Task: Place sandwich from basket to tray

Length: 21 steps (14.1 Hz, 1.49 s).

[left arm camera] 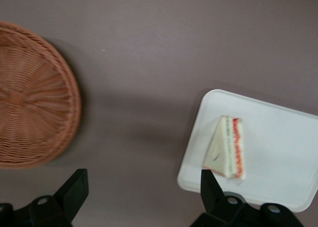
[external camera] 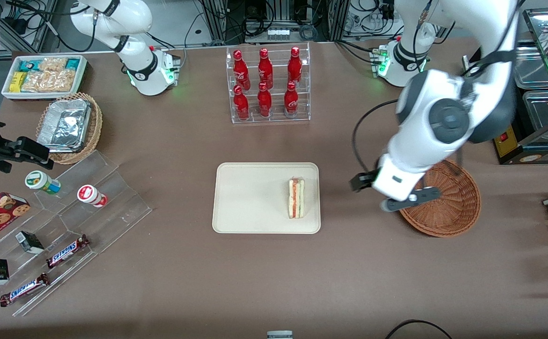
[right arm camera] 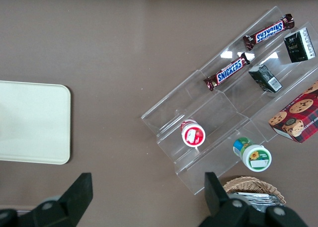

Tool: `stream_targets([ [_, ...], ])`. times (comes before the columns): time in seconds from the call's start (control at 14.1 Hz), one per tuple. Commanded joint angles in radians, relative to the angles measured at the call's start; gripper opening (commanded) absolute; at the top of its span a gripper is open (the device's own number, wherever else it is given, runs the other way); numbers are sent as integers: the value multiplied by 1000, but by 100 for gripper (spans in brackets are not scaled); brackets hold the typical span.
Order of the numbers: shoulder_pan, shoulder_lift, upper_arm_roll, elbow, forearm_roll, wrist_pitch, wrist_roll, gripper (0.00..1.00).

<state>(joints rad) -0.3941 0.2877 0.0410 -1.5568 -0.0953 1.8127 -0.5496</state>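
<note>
Front view, sandwich on tray, pincer open

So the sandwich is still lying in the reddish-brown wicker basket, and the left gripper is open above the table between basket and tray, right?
Not quite. The sandwich lies on the cream tray, near its edge toward the basket, which is empty; the front and left wrist views both show this. The rest holds: the left gripper is open above the table between basket and tray.
</note>
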Motion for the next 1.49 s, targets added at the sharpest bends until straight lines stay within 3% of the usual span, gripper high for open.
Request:
stream_targets([
  [0.0,98,-70,-12,-29,12,-84,173,100],
  [0.35,276,-172,-12,-31,19,-174,388,100],
  [0.64,288,-246,-15,-31,132,-243,393,100],
  [0.92,426,-286,-108,-20,118,-256,456,100],
  [1.42,468,-297,-171,40,121,-354,461,100],
])
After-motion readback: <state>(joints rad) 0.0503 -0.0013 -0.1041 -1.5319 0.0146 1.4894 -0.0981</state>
